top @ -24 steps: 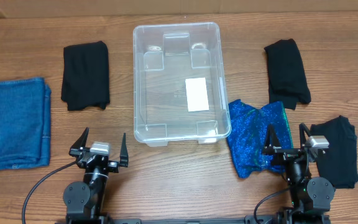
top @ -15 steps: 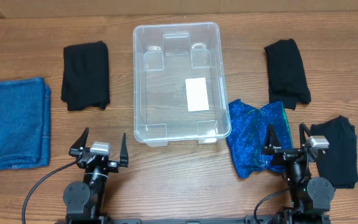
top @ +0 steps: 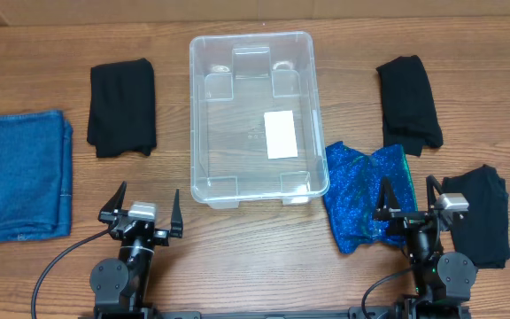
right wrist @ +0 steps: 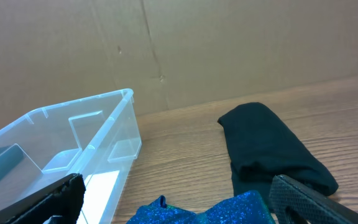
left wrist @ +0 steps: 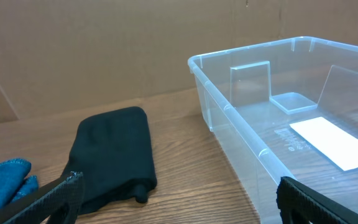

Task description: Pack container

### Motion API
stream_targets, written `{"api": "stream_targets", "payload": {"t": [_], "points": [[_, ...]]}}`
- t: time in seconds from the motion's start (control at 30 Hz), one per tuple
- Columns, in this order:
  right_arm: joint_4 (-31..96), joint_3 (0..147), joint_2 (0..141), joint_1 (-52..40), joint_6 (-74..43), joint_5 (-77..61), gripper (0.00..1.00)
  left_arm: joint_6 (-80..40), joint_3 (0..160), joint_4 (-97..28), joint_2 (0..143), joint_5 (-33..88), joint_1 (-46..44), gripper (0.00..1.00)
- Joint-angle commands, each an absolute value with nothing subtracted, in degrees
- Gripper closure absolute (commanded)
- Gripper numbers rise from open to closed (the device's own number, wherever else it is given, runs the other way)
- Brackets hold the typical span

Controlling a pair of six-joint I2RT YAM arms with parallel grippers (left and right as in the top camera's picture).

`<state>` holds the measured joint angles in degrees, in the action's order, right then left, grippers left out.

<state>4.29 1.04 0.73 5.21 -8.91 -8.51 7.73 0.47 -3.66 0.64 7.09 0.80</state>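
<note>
Standing at the near edge of the wooden table (top: 255, 257), 2 arms point away from me. The left gripper (top: 147, 191) has its fingers spread wide with nothing between them. The right gripper (top: 407, 184) is splayed just as wide and also holds nothing; its left finger hangs over a glittery blue cloth (top: 361, 190), though I cannot tell if it touches.

That blue cloth lies rumpled, its far left corner right up against the near right corner of the container (top: 198, 133). Just beside the right gripper, on its outer side, sits a crumpled black garment (top: 481, 217). Well off to the left lies folded blue denim (top: 20, 173).

The container, clear plastic, sits upright in the middle of the table, ahead of the gap between the 2 arms, its long side running away from me. A white label (top: 280, 135) shows on its bottom.

Farther back, a folded black cloth (top: 123, 106) lies to the container's left, and another black folded piece (top: 408, 102) to its right, both apart from it. Behind everything stands a cardboard wall (left wrist: 104, 50).
</note>
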Motion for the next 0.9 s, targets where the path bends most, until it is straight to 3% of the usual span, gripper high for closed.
{"api": "stream_targets", "payload": {"t": [0.0, 0.57, 0.67, 0.77, 0.87], "points": [[4.1, 0.5, 0.2, 5.1, -8.5, -7.7, 0.00, 8.1, 0.3, -3.7, 0.3, 7.1, 1.1, 0.00], [3.7, 0.5, 0.2, 5.1, -9.0, -8.9, 0.00, 8.1, 0.3, -3.7, 0.3, 7.1, 1.1, 0.00], [3.7, 0.5, 0.2, 5.1, -9.2, -11.7, 0.00, 8.1, 0.3, -3.7, 0.3, 7.1, 1.1, 0.00], [2.9, 0.5, 0.2, 5.1, -16.8, -15.4, 0.00, 8.1, 0.3, -3.7, 0.3, 7.1, 1.1, 0.00], [-4.1, 0.8, 0.2, 5.1, -18.3, -24.8, 0.00, 8.1, 0.3, -3.7, 0.3, 7.1, 1.1, 0.00]]}}
